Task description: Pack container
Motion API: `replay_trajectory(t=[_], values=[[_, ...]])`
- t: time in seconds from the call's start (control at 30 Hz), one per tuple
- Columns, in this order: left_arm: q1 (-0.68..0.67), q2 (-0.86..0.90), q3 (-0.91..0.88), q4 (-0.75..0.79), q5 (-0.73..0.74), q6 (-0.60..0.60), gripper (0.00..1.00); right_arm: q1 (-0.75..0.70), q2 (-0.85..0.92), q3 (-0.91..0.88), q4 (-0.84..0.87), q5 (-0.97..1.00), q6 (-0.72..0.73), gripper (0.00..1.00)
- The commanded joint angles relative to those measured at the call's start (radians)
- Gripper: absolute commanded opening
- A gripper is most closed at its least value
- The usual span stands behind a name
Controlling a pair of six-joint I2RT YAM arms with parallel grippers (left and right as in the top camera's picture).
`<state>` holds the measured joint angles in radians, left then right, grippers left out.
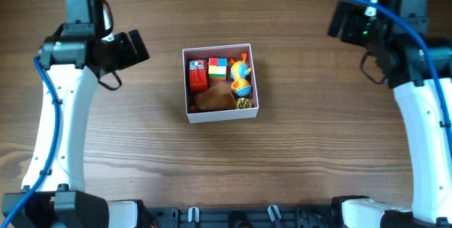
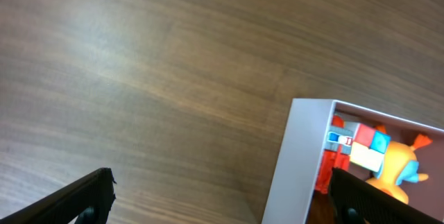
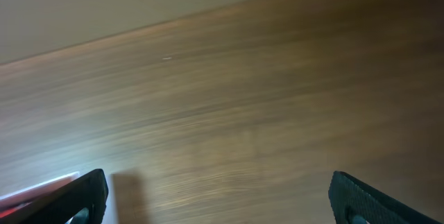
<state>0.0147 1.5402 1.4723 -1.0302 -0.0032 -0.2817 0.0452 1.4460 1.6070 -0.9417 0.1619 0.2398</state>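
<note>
As seen from overhead, noted container at middle of wooden table, between the 2 arms and touching neither. Square, shallow, open-topped. Thin white walls; dusky pink inside showing only in slivers around contents.

Holds 5 small toys, packed close:
- red block-like toy at far left
- multicoloured cube just beside it
- orange-and-blue figure at far right
- brown lump in near half
- small round yellowish piece at near right corner

Exact kind of last 2: cannot tell.

Left gripper off container's left side, well apart, over bare wood. Fingers spread wide in left wrist view, nothing between. Same view catches a white outer wall, with cube and orange figure inside, below rim.

Right gripper toward far right corner of table, further off still. Fingers likewise spread wide and empty, only wood grain between.
</note>
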Motion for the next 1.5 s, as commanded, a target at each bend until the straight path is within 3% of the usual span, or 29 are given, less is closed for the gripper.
replay_trajectory(t=[0.0,0.17,0.27,0.47,0.6,0.8,1.33,1.47], values=[[-0.023,0.004,-0.008,-0.004,-0.080,0.038,1.00,-0.070,-0.011,-0.009,-0.022,-0.045,-0.030,1.00],[-0.055,-0.068,-0.019,-0.078,-0.035,0.066,1.00,-0.128,-0.203,-0.142,-0.031,-0.119,-0.030,1.00],[-0.145,-0.199,-0.064,-0.061,-0.080,0.074,1.00,-0.128,-0.397,-0.343,-0.014,-0.104,-0.018,1.00],[-0.308,-0.618,-0.320,0.019,-0.111,0.024,1.00,-0.128,-0.865,-0.718,-0.022,-0.103,0.072,1.00],[-0.327,-0.930,-0.489,0.030,-0.229,0.004,1.00,-0.128,-1.061,-0.816,0.043,-0.137,0.069,1.00],[-0.327,-1.149,-0.556,0.009,-0.271,0.001,1.00,-0.128,-1.052,-0.829,0.047,-0.145,0.114,1.00],[-0.327,-1.154,-0.556,-0.040,-0.271,0.001,1.00,-0.127,-1.052,-0.830,0.006,-0.145,0.111,1.00],[-0.327,-1.154,-0.556,-0.040,-0.271,0.001,1.00,-0.128,-1.204,-0.898,0.080,-0.202,-0.048,1.00]])
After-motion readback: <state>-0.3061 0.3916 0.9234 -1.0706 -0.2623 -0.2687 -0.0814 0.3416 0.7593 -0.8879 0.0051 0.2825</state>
